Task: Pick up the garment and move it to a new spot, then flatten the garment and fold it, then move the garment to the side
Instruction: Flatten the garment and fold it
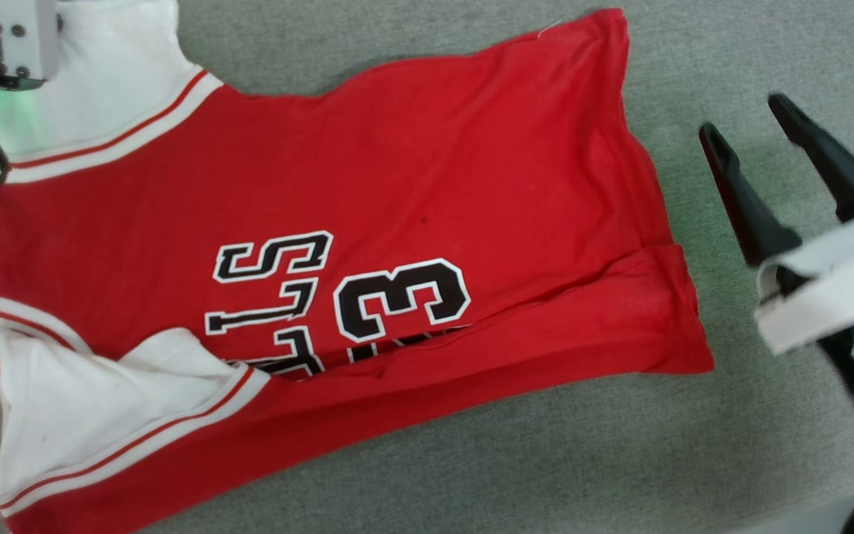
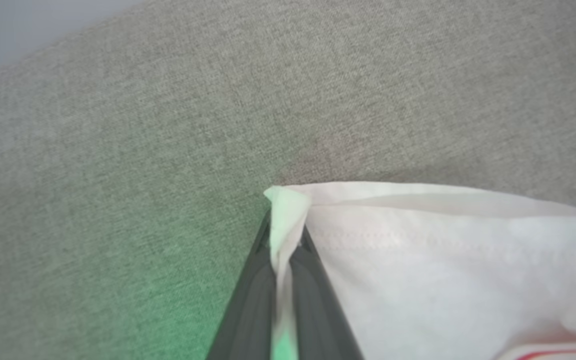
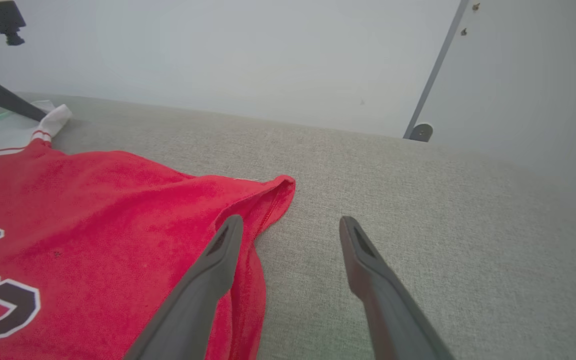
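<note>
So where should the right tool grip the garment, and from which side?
Grip the garment at its far hem corner, coming from the bare grey surface. It curls up slightly just ahead of the open right tool, so a finger could slide under.

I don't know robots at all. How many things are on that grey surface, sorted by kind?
Garment: 1, the garment, red with white sleeves
Grippers: 2, the left gripper shut on the garment, the right gripper open beside its hem
Total: 3
</note>
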You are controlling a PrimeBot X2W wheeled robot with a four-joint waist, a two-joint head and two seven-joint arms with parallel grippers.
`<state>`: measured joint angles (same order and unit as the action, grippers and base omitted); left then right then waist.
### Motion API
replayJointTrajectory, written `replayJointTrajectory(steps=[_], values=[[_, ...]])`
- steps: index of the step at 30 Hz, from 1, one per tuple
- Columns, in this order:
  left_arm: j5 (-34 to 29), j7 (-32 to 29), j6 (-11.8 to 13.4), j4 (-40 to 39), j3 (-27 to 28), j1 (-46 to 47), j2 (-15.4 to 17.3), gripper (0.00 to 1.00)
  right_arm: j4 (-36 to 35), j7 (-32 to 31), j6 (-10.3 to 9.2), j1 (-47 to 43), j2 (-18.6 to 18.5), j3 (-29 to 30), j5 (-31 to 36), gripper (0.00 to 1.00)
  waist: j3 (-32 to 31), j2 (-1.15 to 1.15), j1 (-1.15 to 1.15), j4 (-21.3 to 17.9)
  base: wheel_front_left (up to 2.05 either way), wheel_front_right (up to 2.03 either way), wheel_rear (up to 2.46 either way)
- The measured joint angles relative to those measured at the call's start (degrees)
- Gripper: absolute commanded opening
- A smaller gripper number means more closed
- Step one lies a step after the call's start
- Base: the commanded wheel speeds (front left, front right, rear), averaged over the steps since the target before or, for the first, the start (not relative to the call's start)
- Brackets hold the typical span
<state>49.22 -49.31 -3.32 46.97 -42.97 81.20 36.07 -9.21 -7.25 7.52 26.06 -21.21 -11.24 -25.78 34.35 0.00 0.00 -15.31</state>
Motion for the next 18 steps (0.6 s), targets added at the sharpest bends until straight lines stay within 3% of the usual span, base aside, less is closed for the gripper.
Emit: replayJointTrajectory(steps=[8, 18], values=[[-0.1, 1.5, -0.5, 2.3, -0.6, 1.0, -3.0, 0.0, 7.2, -19.7, 0.0, 13.8, -2.2, -2.3, -6.2, 1.0, -0.2, 0.0, 0.0, 1.5, 0.0, 0.0, 0.0], [-0.1, 3.2, -1.7, 5.2, -1.3, 3.4, -6.5, 0.0, 21.2, -32.1, 0.0, 28.3, -1.5, -7.8, -9.6, 1.0, 0.8, 0.0, 0.0, 4.3, 0.0, 0.0, 0.0]])
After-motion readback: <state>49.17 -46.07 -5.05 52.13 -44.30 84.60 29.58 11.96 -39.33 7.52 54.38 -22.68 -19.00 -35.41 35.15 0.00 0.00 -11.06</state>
